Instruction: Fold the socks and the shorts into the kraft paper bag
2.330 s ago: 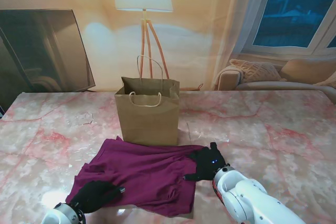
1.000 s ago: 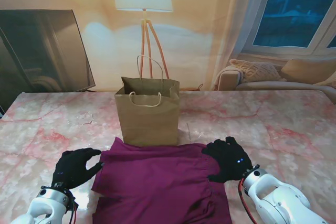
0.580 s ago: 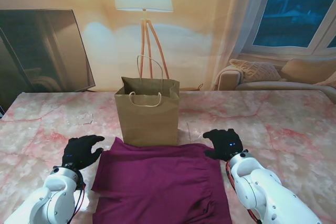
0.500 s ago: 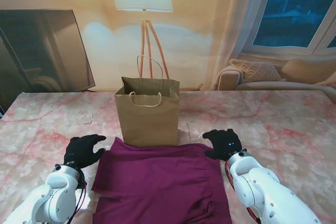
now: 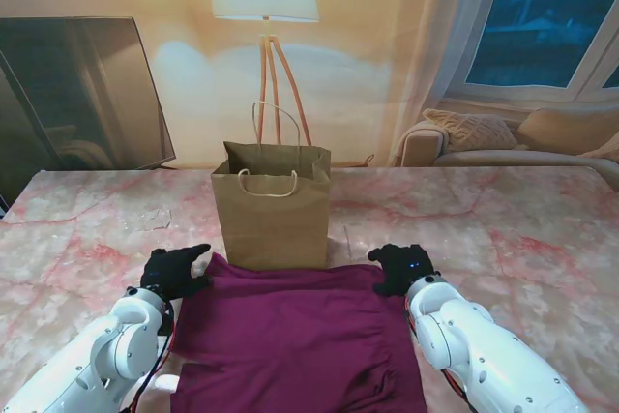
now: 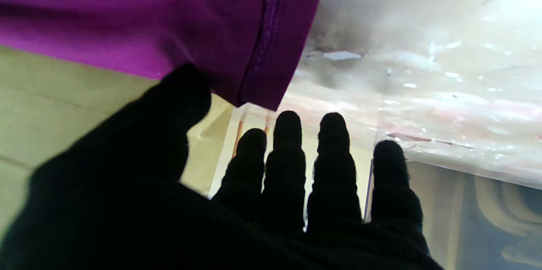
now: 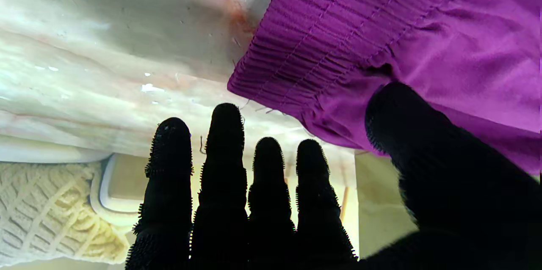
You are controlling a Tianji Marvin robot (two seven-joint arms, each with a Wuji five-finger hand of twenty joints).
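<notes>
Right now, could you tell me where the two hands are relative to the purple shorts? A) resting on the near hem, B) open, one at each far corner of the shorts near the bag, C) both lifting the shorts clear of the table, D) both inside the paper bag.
B: the left hand and right hand sit with fingers spread at the far corners of the shorts, which lie flat before the kraft paper bag.

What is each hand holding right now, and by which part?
Nothing is held. The left hand and right hand are open, fingers spread, at the far corners of the purple shorts, which lie flat in front of the paper bag.
</notes>
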